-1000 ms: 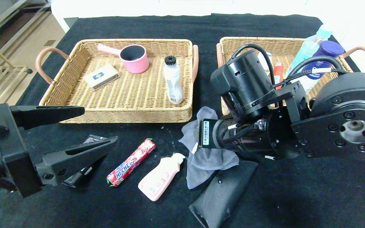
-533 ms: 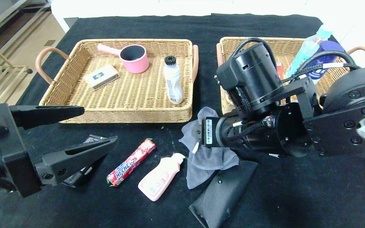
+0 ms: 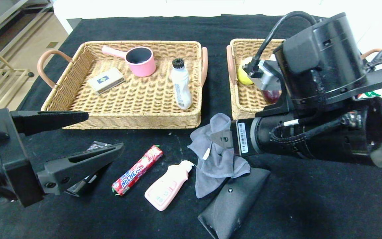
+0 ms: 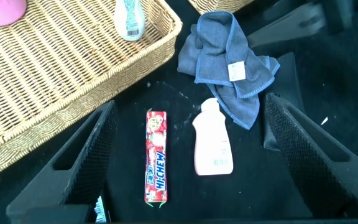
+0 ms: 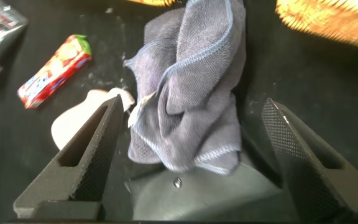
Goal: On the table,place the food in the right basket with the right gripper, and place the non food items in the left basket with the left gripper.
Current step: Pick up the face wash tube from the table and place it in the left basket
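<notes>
A: Right wrist view first: the right claw (image 5: 188, 155) stands wide, both fingers spread and holding nothing, and the grey cloth (image 5: 188, 93) lies bunched right between them, with the black glasses case (image 5: 210, 196) under its near edge.

B: That is the worry. The cloth is not food. If the claw goes down from where it hangs and shuts, it takes the cloth, which belongs to the other arm.

A: Agreed. The food still on the table (image 3: 310, 205) is the HI-CHEW stick (image 3: 138, 170), out at about 9 o'clock from the right claw (image 3: 222, 139) in the head view, with the pink bottle (image 3: 167, 191) lying between them.

B: So reaching across means passing over the pink bottle and the cloth. A low sweep could drag the cloth or knock the bottle into the candy.

A: And the left claw (image 3: 88, 132), also wide and empty, hangs just at 9 o'clock of the candy, above the black squeeze tube (image 3: 86, 181). Two arms closing on neighbouring things could meet.

B: The baskets?

A: The right basket (image 3: 240, 99) sits at 12 o'clock of the right claw, mostly hidden by the arm; a yellow round thing (image 3: 244, 75) shows inside. The left basket (image 3: 128, 121) is at 11 o'clock, holding a pink pot (image 3: 140, 61), a small box (image 3: 106, 79) and a white bottle (image 3: 181, 88).
</notes>
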